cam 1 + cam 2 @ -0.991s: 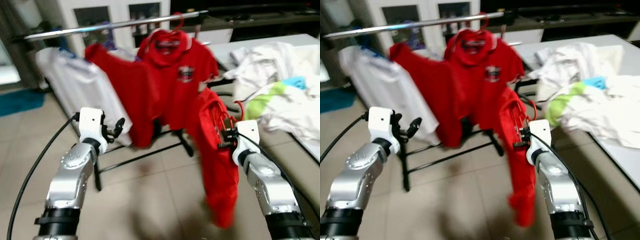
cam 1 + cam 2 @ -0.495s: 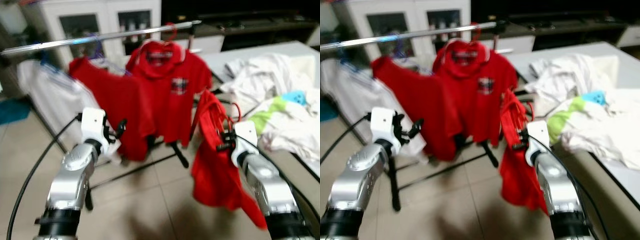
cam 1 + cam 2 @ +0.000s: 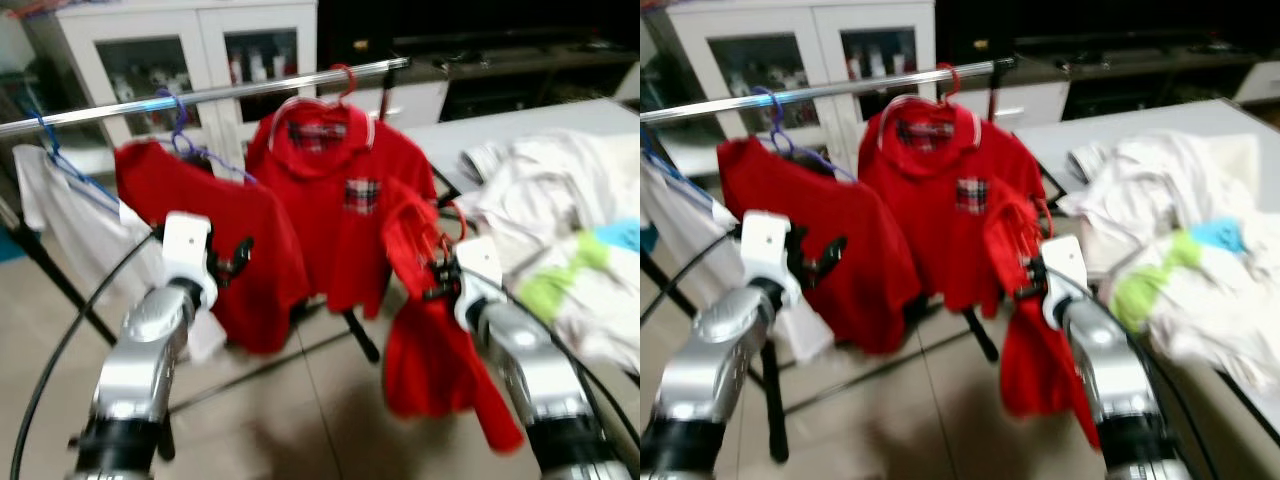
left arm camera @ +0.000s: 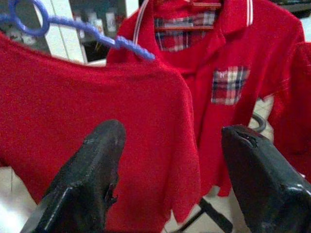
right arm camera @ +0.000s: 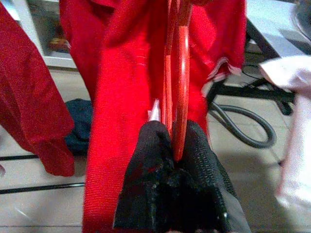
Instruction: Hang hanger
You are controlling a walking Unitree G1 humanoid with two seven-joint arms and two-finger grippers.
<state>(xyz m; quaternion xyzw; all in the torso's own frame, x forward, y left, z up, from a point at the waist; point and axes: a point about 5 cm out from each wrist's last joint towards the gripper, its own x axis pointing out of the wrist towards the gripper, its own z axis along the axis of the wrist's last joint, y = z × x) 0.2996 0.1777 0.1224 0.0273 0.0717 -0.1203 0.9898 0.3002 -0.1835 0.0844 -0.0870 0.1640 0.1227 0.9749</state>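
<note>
My right gripper (image 3: 435, 281) is shut on a red hanger (image 5: 179, 87) carrying a red shirt (image 3: 430, 340) that droops below the gripper, in front of the rack's right end. The silver rail (image 3: 230, 90) runs across the back. On it hang a red polo (image 3: 335, 200) on a red hanger, a red shirt (image 3: 215, 240) on a blue hanger (image 4: 82, 26), and a white shirt (image 3: 60, 215) at the left. My left gripper (image 3: 232, 258) is open and empty, raised in front of the middle red shirt (image 4: 87, 121).
A white table (image 3: 520, 125) at the right holds a pile of white and green laundry (image 3: 560, 240). A white cabinet (image 3: 170, 50) with glass doors stands behind the rack. The rack's black legs (image 3: 355, 335) rest on the tiled floor.
The camera has come closer to the rack and tilted up. My right gripper has moved with the red shirt towards the rail. The left gripper has moved too.
</note>
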